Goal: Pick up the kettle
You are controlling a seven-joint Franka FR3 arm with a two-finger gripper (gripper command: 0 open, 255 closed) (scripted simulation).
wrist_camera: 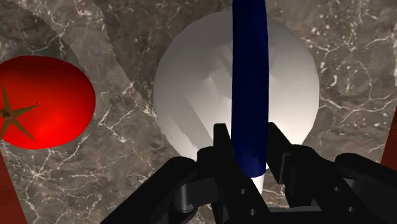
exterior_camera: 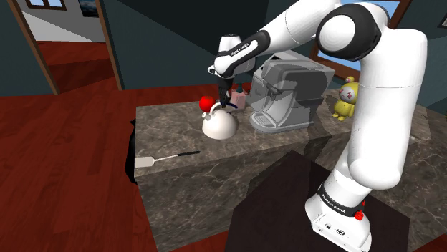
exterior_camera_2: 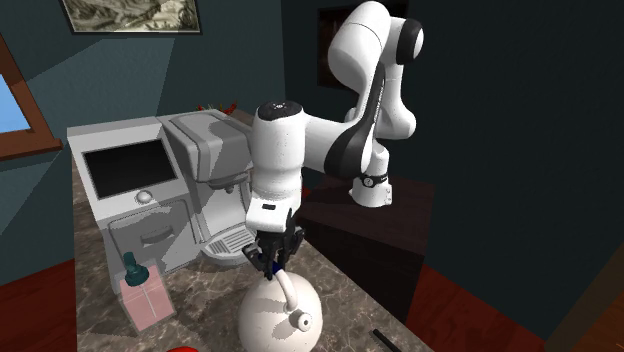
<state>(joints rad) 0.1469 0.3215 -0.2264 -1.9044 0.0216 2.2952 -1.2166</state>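
Kettle (exterior_camera: 218, 127) stands on the surface (exterior_camera: 168, 129) just beside the coffee machine (exterior_camera: 286, 93), with a tomato (wrist_camera: 44, 102) on the side away from the machine. Claw (wrist_camera: 248, 137) is clamped on the blue handle (wrist_camera: 249, 63). Lift vertically and slowly: the grip appears near one handle end, so the body may swing

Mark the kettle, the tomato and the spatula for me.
kettle (wrist_camera: 191, 95): wrist view, on its white rounded body.
tomato (wrist_camera: 54, 95): wrist view, on its red skin.
spatula (exterior_camera: 145, 161): shoulder view, on its white blade.
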